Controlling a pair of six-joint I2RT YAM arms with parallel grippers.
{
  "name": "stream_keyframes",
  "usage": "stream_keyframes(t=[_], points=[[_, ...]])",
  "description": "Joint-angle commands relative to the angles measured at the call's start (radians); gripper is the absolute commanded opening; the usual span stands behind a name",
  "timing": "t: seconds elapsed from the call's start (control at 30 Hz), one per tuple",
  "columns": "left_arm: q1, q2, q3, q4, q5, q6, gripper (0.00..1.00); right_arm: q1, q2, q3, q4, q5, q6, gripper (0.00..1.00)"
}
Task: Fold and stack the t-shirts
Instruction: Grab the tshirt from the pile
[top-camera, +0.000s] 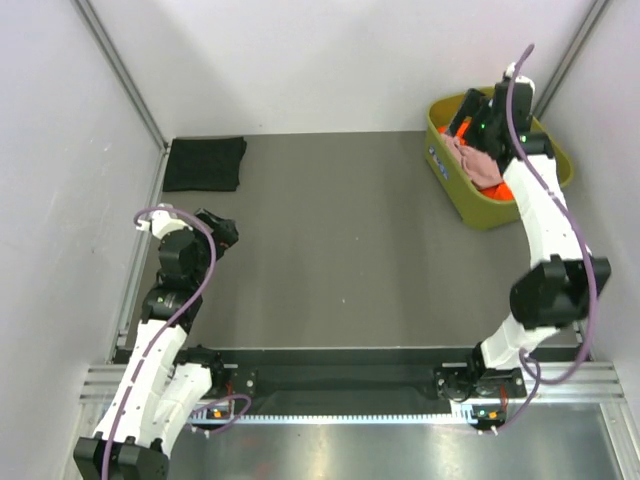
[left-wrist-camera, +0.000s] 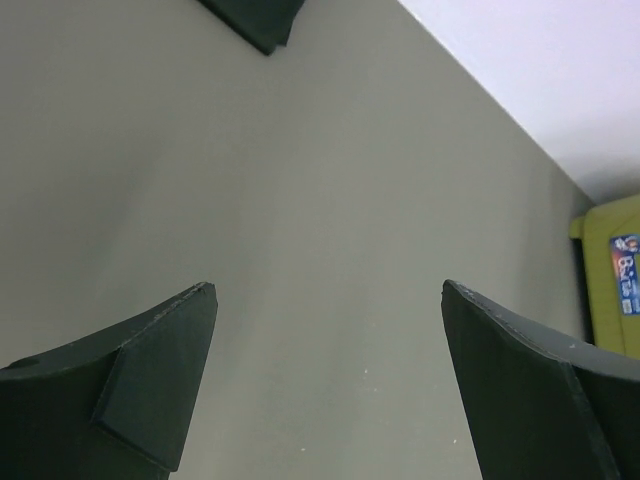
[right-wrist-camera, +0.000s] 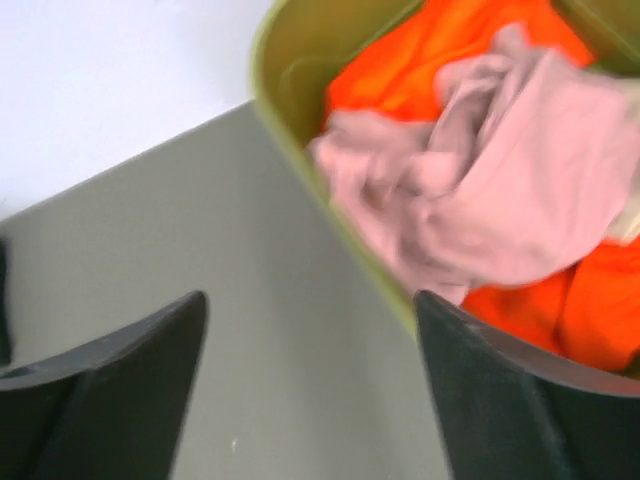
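A folded black t-shirt (top-camera: 205, 163) lies flat at the table's far left corner; its edge shows in the left wrist view (left-wrist-camera: 255, 18). A crumpled dusty pink t-shirt (top-camera: 475, 160) lies on a bright orange one (top-camera: 495, 190) inside the olive-green bin (top-camera: 450, 185). In the right wrist view the pink shirt (right-wrist-camera: 500, 190) lies inside the bin, with the orange shirt (right-wrist-camera: 420, 60) under it. My right gripper (right-wrist-camera: 310, 300) is open and empty, above the bin. My left gripper (left-wrist-camera: 328, 290) is open and empty above bare table at the left.
The bin stands at the table's far right corner against the white walls. A metal rail (top-camera: 140, 250) runs along the table's left edge. The grey table top (top-camera: 340, 240) lies between the two arms.
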Motion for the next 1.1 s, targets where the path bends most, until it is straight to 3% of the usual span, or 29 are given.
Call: stream_keyframes(t=[0.0, 0.17, 0.37, 0.47, 0.53, 0.57, 0.6, 0.67, 0.73, 0.77, 1.07], points=[[0.006, 0.023, 0.045, 0.008, 0.05, 0.021, 0.98, -0.091, 0.213, 0.245, -0.195, 0.124, -0.033, 0.8], [0.007, 0.072, 0.121, -0.046, 0.062, 0.097, 0.98, -0.177, 0.429, 0.464, -0.257, 0.093, 0.018, 0.62], [0.009, 0.193, 0.253, -0.098, 0.234, 0.299, 1.0, -0.176, 0.486, 0.462, -0.22, 0.145, 0.056, 0.57], [0.009, 0.264, 0.31, -0.119, 0.325, 0.383, 0.86, -0.176, 0.518, 0.448, -0.219, 0.164, 0.082, 0.53], [0.009, 0.258, 0.318, -0.11, 0.332, 0.405, 0.75, -0.176, 0.539, 0.448, -0.196, 0.147, 0.081, 0.43], [0.009, 0.266, 0.327, -0.116, 0.334, 0.413, 0.71, -0.176, 0.555, 0.452, -0.191, 0.147, 0.082, 0.29], [0.009, 0.266, 0.33, -0.119, 0.335, 0.426, 0.66, -0.176, 0.559, 0.462, -0.191, 0.149, 0.082, 0.26], [0.009, 0.269, 0.33, -0.121, 0.337, 0.427, 0.64, -0.176, 0.566, 0.483, -0.17, 0.153, 0.072, 0.21], [0.009, 0.261, 0.324, -0.112, 0.345, 0.417, 0.64, -0.176, 0.569, 0.506, -0.147, 0.152, 0.059, 0.03], [0.009, 0.258, 0.319, -0.109, 0.355, 0.417, 0.64, -0.176, 0.569, 0.518, -0.145, 0.153, 0.053, 0.0], [0.009, 0.203, 0.311, -0.13, 0.369, 0.362, 0.6, -0.122, 0.42, 0.551, -0.044, 0.196, 0.004, 0.0]])
